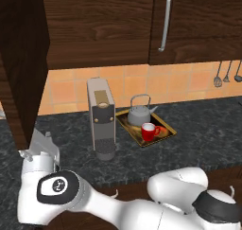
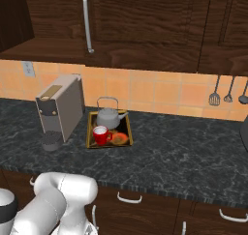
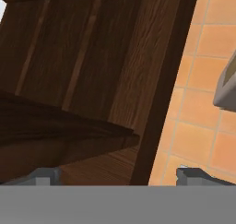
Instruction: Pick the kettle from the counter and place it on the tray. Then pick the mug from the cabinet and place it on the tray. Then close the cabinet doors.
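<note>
The grey kettle [image 1: 138, 115] [image 2: 107, 118] and the red mug [image 1: 149, 131] [image 2: 100, 135] both stand on the gold-rimmed tray [image 1: 159, 139] [image 2: 88, 130] on the dark counter [image 1: 203, 134] [image 2: 184, 152]. The right cabinet door [image 1: 198, 21] [image 2: 145, 21] is shut, its silver bar handle [image 1: 164, 21] [image 2: 87, 21] vertical. The left cabinet door [image 1: 21, 68] [image 3: 92, 57] swings open toward me at the left. My gripper [image 3: 120, 177] is open and holds nothing. It points at that door's lower edge from close up. The white hand [image 1: 42, 146] sits just below the door. The cabinet shelf is hidden.
A tall grey coffee machine [image 1: 100, 115] [image 2: 60, 108] stands left of the tray. Kitchen utensils [image 1: 227, 73] [image 2: 227, 91] hang on the orange tiled wall at right. Drawers with curved silver handles [image 2: 128, 198] run below the counter edge.
</note>
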Robot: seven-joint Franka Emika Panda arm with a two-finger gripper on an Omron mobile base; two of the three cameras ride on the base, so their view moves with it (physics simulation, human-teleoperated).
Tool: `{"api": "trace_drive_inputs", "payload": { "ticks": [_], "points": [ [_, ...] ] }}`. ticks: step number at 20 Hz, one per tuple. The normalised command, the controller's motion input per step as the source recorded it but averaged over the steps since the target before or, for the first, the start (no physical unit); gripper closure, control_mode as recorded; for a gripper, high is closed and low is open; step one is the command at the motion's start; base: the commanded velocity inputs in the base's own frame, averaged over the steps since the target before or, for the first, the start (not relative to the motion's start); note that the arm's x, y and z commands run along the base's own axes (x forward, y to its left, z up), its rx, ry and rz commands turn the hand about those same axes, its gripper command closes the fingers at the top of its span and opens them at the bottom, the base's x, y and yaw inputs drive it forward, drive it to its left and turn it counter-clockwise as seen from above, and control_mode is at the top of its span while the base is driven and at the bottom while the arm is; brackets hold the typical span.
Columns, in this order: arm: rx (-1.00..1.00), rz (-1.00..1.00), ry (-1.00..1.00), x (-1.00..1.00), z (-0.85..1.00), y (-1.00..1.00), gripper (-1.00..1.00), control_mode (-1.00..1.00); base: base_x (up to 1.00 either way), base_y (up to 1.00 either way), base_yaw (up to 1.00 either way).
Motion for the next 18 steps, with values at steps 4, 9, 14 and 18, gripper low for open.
{"api": "trace_drive_inputs", "payload": {
  "ticks": [4, 9, 14, 18],
  "points": [
    [0.00, -0.06, -0.09, -0.01, 0.41, 0.08, -1.00, -1.00, 0.00, 0.00, 0.00],
    [0.02, -0.06, -0.08, -0.03, 0.27, 0.03, -1.00, -1.00, 0.00, 0.00, 0.00],
    [0.07, -0.03, -0.10, -0.07, 0.22, 0.00, -1.00, -1.00, 0.00, 0.00, 0.00],
    [0.07, -0.03, -0.11, 0.00, 0.52, 0.03, -1.00, -1.00, 0.00, 0.00, 0.00]
  ]
}}
